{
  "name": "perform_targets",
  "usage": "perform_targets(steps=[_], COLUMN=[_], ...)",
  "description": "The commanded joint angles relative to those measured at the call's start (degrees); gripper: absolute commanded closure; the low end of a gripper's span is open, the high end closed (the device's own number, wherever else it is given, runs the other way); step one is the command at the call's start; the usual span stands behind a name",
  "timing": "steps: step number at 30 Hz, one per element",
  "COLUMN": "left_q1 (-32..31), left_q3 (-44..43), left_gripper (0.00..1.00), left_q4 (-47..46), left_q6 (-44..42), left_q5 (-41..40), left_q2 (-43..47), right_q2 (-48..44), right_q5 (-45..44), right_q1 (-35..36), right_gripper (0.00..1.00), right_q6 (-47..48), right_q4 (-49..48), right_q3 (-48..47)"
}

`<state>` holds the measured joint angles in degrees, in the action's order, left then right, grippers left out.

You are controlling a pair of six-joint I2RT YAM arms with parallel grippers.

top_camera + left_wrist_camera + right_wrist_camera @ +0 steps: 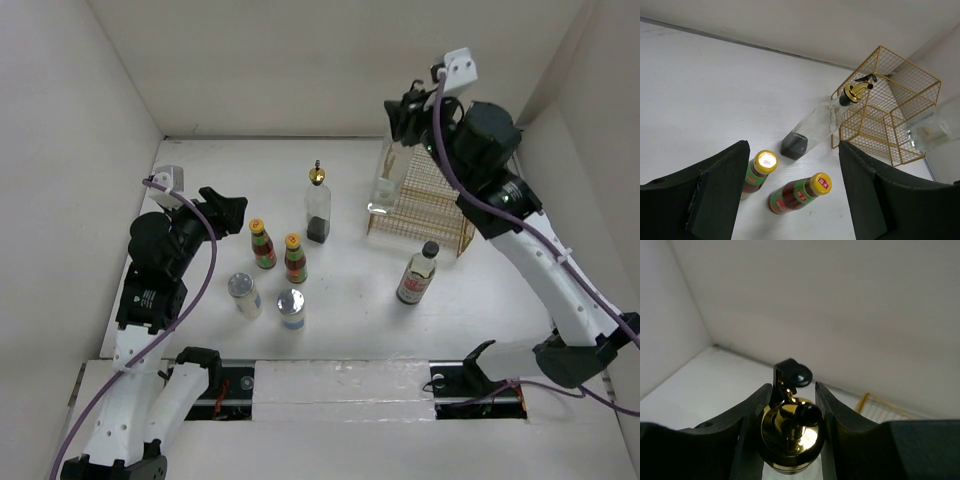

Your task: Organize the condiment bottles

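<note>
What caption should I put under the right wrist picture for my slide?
Two black fingers pinch the cruet's gold spout.

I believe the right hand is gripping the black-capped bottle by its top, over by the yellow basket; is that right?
Not quite. The right hand is closed on the top of a gold-spouted glass cruet, over by the yellow basket, as the right wrist view shows. The black-capped bottle stands apart, ungripped.
</note>
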<state>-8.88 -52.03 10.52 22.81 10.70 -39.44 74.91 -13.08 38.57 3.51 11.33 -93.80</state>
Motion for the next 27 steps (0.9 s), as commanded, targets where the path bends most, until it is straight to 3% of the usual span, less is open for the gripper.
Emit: perform_targets(steps=[1,7,13,27], left_q1=[0.1,0.1,0.1,0.1], left_q3=[0.35,0.35,0.35,0.35], left_gripper=[0.32,0.32,0.32,0.32], left_q4=[-2.53,-3.05,-3.05,-3.05], left_q6=[-0.57,-0.57,-0.57,-0.57], left_q5=[0.2,1.43,1.43,1.96], left_q2=[1.3,1.3,1.3,0.77], right_q2=[5.04,15.6,25.62,31.61], right_q5=[0.86,6.22,8.5,14.05], right_q1=[-6.91,-17.02,-21.16,-25.82], right_gripper=[1.0,1.0,1.0,1.0], right_q6=[1.77,1.24,1.24,0.71], right_q4=[-4.92,-1.06,4.13,1.67], right_q3=[-8.38,-22.63,-37.67,-39.98])
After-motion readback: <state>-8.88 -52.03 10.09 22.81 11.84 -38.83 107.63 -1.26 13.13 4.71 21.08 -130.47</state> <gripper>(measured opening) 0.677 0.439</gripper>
